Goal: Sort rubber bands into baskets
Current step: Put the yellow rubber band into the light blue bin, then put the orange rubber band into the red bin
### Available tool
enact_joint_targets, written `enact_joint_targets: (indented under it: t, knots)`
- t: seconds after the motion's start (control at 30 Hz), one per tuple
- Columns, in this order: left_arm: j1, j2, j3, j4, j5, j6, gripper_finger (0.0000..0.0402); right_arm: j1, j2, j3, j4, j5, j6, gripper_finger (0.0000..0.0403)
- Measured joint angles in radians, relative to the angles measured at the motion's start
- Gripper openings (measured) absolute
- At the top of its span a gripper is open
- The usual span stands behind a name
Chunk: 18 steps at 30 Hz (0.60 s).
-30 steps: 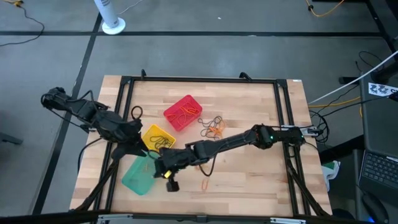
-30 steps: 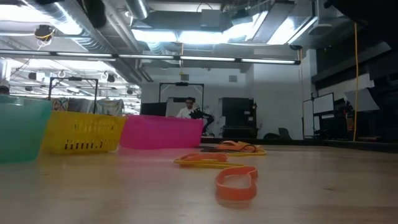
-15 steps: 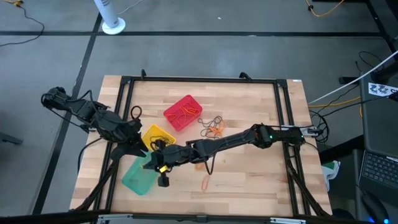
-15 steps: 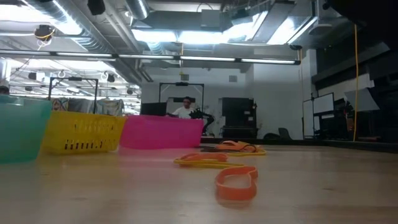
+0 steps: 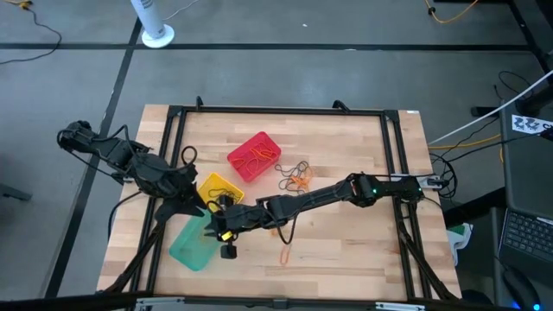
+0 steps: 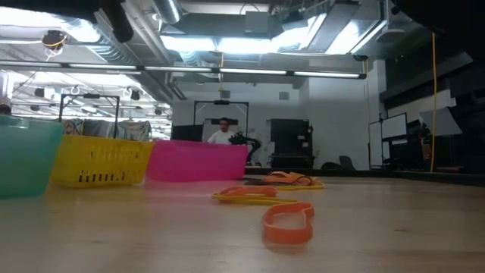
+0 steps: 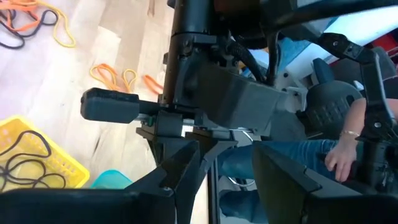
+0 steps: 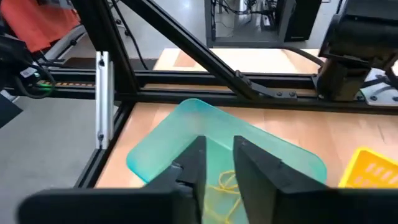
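Since a second ago the right arm has swung its fingers (image 5: 226,235) toward the teal basket (image 5: 192,243) and they now hang over it, parted by a narrow gap, nothing visibly held. On the table (image 5: 346,259), yellow basket (image 5: 219,188) holds dark bands; red basket (image 5: 254,156) holds orange ones. Loose rubber bands (image 5: 295,177) lie beside it. Left fingers (image 7: 227,165), spread, wait beside the yellow basket.

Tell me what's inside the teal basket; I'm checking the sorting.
In the right wrist view, yellowish rubber bands lie on the teal basket floor, below the right gripper, its fingers apart. Those fingers cover part of the inside, so no count is possible.
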Motion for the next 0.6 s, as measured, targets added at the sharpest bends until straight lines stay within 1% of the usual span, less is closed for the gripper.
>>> enact_joint_targets:
  t: [0.1, 0.17, 0.27, 0.4, 0.6]
  knots:
    - [0.0, 0.0, 0.0, -0.001, -0.018, 0.001, 0.0143, 0.002, 0.0, 0.0, -0.004, 0.009, 0.0, 0.0113]
    - [0.0, 0.002, 0.0, -0.004, -0.034, 0.0, 0.0143, 0.002, 0.0, 0.0, -0.015, 0.009, 0.0, 0.0127]
    - [0.0, 0.013, 0.0, -0.005, -0.057, 0.0, 0.0143, 0.002, -0.01, 0.0, -0.109, 0.009, 0.0, 0.0135]
    - [0.0, 0.038, 0.0, -0.004, -0.064, 0.001, 0.0143, 0.002, -0.047, 0.0, -0.313, 0.002, -0.03, 0.0131]
    - [0.0, 0.095, 0.0, -0.005, -0.064, 0.022, 0.0143, 0.002, -0.077, 0.002, -0.694, -0.045, -0.084, 0.012]
